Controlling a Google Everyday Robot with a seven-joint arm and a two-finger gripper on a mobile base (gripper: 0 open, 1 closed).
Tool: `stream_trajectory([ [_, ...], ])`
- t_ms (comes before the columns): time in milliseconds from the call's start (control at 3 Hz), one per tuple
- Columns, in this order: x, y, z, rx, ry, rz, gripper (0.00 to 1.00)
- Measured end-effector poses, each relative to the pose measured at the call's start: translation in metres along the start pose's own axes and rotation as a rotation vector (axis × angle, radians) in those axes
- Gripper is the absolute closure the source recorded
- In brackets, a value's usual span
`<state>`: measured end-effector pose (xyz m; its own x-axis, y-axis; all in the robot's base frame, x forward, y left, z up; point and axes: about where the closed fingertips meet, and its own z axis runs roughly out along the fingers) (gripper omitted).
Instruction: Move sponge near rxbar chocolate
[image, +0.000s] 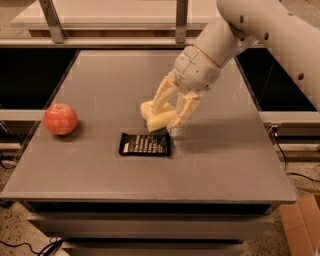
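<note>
The pale yellow sponge (157, 120) sits low at the table surface, just behind the top right edge of the rxbar chocolate (145, 144), a flat black wrapped bar with white lettering lying near the table's middle. My gripper (164, 118) reaches down from the upper right with its cream fingers (183, 110) on either side of the sponge, opening. The sponge and the bar are very close; I cannot tell whether they touch.
A red apple (60, 119) stands at the left side of the grey table (225, 165). My white arm (260, 25) crosses the upper right. A metal rail frame (181, 20) runs behind the table. A cardboard box (300, 222) is on the floor at right.
</note>
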<state>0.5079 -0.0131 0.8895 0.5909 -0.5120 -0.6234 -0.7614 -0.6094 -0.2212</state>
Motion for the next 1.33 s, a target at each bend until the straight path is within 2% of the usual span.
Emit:
stream_trajectory([
  [667,0.0007,-0.0013,0.0023,-0.006,-0.007,-0.011,0.13],
  [1000,0.0012,-0.0012,0.0024,-0.007,-0.010,-0.013,0.00],
  [1333,0.0013,-0.0011,0.0030,-0.008,-0.017,-0.016,0.00],
])
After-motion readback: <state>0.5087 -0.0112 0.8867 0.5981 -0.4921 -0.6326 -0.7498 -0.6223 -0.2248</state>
